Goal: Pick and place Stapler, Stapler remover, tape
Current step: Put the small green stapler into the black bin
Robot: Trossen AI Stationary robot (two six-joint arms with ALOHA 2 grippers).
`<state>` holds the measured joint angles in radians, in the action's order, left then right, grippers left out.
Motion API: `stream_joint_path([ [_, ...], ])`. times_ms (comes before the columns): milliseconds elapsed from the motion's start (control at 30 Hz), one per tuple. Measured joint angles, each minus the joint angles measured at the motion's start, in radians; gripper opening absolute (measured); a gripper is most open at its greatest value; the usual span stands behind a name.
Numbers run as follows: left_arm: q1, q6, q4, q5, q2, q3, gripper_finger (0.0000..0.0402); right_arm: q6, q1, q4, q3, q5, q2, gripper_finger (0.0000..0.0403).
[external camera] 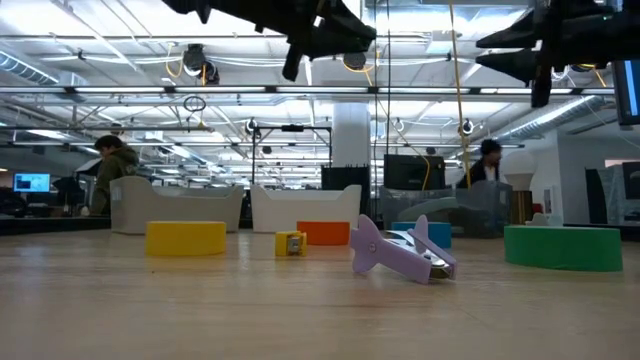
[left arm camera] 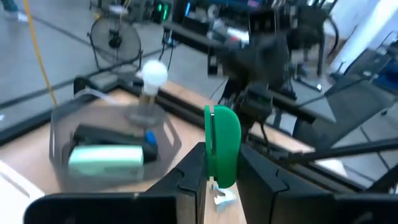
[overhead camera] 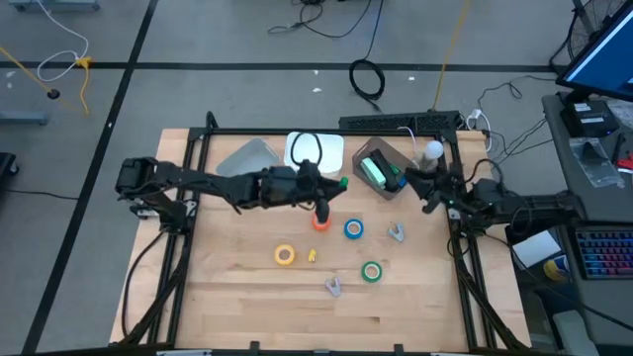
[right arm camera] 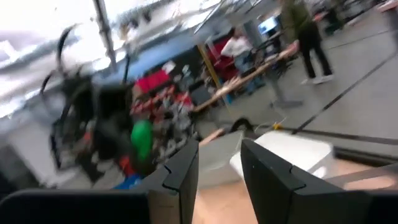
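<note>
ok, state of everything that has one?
left hand: shut on green piece, raised
right hand: open, empty, raised
red-orange tape: flat on table
blue tape: flat
yellow tape: flat
green tape: flat
purple staple removers: lying loose on table
grey bin: holds pale green stapler

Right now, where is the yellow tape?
In the high view, the yellow tape lies on the table's left-centre, beside a tiny yellow piece, left of the green tape.
</note>
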<state>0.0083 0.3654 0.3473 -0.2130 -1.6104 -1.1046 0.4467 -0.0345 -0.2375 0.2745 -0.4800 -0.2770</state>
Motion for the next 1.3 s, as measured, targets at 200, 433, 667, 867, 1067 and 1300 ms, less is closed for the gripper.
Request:
stream_joint_path([
  [200, 0.026, -0.007, 0.076, 0.005, 0.0, 0.0, 0.0072, -0.088, 0.0, -0.174, 0.0, 0.113, -0.177, 0.0116],
  [433, 0.027, 0.001, 0.117, -0.008, -0.001, -0.019, 0.0072, -0.127, 0.031, -0.38, 0.0, 0.158, -0.354, 0.0117],
  [667, 0.026, -0.093, 0.008, -0.015, -0.061, -0.187, 0.0072, -0.116, 0.079, -0.542, 0.011, 0.224, -0.461, 0.0162],
  [867, 0.026, -0.147, -0.187, -0.013, -0.147, -0.346, 0.0072, -0.178, 0.114, -0.544, 0.091, 0.298, -0.493, 0.0217],
  [1067, 0.026, -0.154, -0.235, 0.043, -0.173, -0.381, 0.0072, -0.255, 0.148, -0.466, 0.155, 0.3, -0.494, 0.0252],
  [1300, 0.028, -0.217, -0.27, 0.146, -0.173, -0.381, 0.0072, -0.25, 0.187, -0.44, 0.159, 0.388, -0.497, 0.0272],
])
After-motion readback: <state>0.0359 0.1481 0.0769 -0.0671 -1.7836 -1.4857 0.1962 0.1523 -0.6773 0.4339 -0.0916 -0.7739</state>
